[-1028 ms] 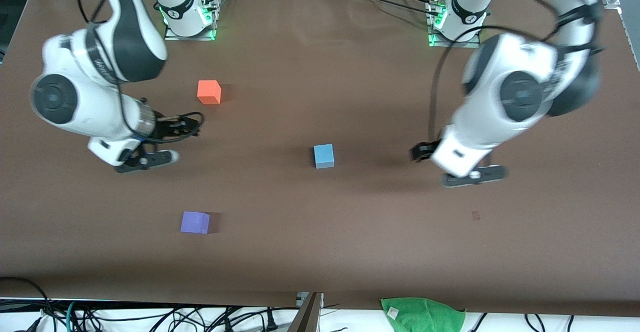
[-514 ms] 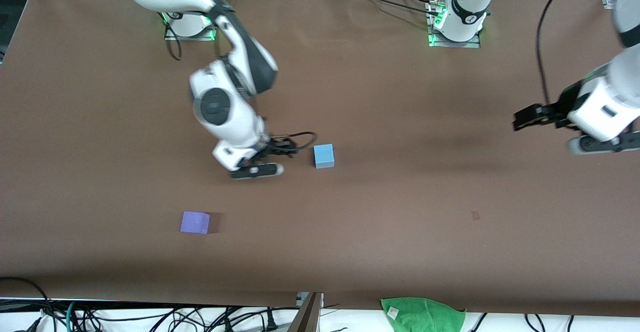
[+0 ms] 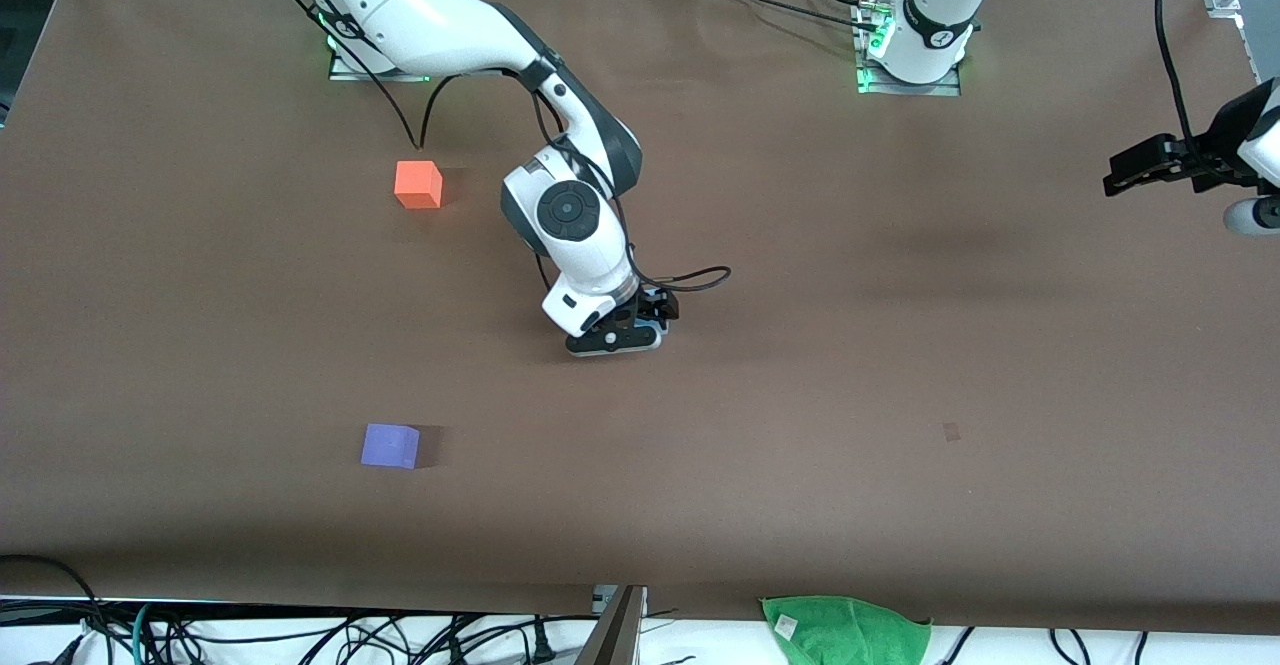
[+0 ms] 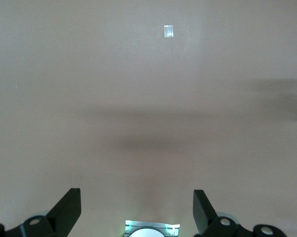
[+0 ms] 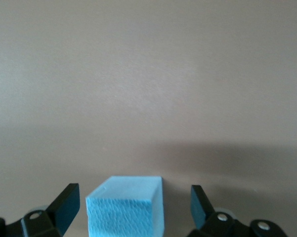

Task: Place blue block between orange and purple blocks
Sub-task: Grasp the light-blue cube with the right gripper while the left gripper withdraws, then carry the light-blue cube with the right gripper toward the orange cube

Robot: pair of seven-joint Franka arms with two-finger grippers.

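Observation:
The blue block (image 5: pixel 126 210) shows in the right wrist view, a sky-blue cube on the brown table. My right gripper (image 5: pixel 133 197) is open and low over it, one finger on each side, neither touching. In the front view that gripper (image 3: pixel 614 339) hides the block. The orange block (image 3: pixel 418 185) sits nearer the right arm's base. The purple block (image 3: pixel 390 445) lies nearer the front camera. My left gripper (image 3: pixel 1162 179) hangs open over the left arm's end of the table, holding nothing (image 4: pixel 137 202).
A green cloth (image 3: pixel 845 629) lies off the table's front edge among cables. The arms' base plates (image 3: pixel 380 57) (image 3: pixel 910 73) stand along the back edge. The right arm's elbow (image 3: pixel 566 213) hangs over the table between the orange block and the blue block.
My right arm swung from beside the orange block to over the blue block, now between its open fingers. My left arm drew back from the middle toward its end of the table.

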